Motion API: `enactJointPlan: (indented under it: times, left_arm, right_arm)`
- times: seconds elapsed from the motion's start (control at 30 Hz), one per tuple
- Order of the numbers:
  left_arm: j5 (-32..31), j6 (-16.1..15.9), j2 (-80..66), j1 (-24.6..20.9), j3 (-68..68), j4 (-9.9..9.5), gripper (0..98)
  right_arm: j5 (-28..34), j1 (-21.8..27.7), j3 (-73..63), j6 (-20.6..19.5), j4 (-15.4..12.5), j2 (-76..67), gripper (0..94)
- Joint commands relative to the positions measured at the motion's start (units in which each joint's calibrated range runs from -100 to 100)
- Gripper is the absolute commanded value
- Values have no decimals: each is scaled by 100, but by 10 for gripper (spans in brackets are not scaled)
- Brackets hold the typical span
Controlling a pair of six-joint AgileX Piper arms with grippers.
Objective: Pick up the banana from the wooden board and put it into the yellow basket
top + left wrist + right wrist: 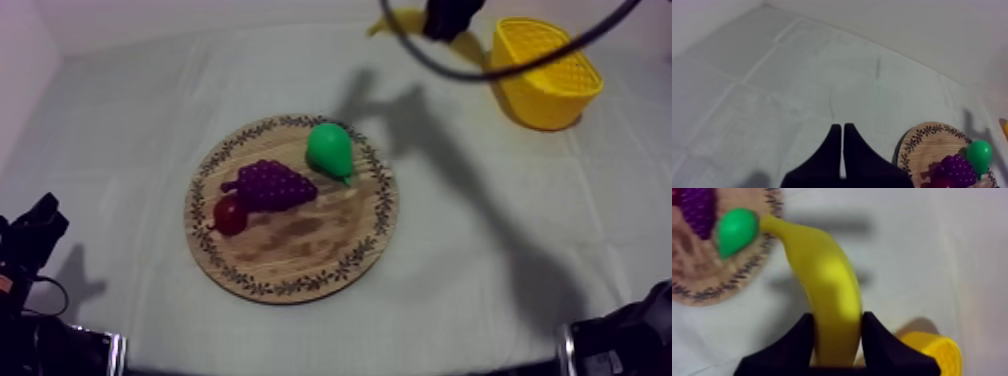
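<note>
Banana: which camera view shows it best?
Right wrist view: the banana shows nearly full length, clamped in the right pincer. Top view shows yellow bits beside the arm, near the yellow basket. Left wrist view: a yellow sliver, too little to tell.

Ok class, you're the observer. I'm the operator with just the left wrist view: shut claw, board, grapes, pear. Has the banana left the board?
Observer: Yes. The right claw is shut on the banana, lifted above the cloth beside the board.
Operator: Where's the basket?
Observer: The yellow basket stands upright at the far right of the table, beyond the board.
Operator: Is the banana over it?
Observer: Not yet. In the top view it hangs just short of the basket, on the board's side.
</note>
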Motion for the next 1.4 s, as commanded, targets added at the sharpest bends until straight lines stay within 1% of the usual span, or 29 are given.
enactJointPlan:
  times: [0.0, 0.13, 0.27, 0.4, 0.57, 0.83, 1.23, 1.37]
  left_arm:
    - [-1, 0, -5, 2, -1, 3, 1]
    - [-1, 0, -5, 2, -1, 3, 1]
    - [-1, 0, -5, 2, -1, 3, 1]
    - [-1, 1, -5, 2, -1, 3, 1]
    - [-1, 1, -5, 2, -1, 3, 1]
    - [-1, -1, -5, 2, -1, 3, 1]
    - [-1, -1, -5, 2, -1, 3, 1]
    - [-1, 0, -5, 2, -1, 3, 1]
  right_arm:
    - [89, 659, -557, 60, 6, 70, 295]
    - [139, 1125, -883, 142, 40, 207, 293]
    - [42, 1488, -949, 181, 99, 315, 295]
    - [-198, 1756, -743, 192, 174, 379, 298]
    - [-561, 1964, -264, 169, 245, 461, 300]
    - [-914, 2111, 126, 140, 241, 685, 314]
    - [-1409, 2039, 206, 86, 259, 1164, 331]
    - [-1468, 2036, 269, 116, 203, 1117, 326]
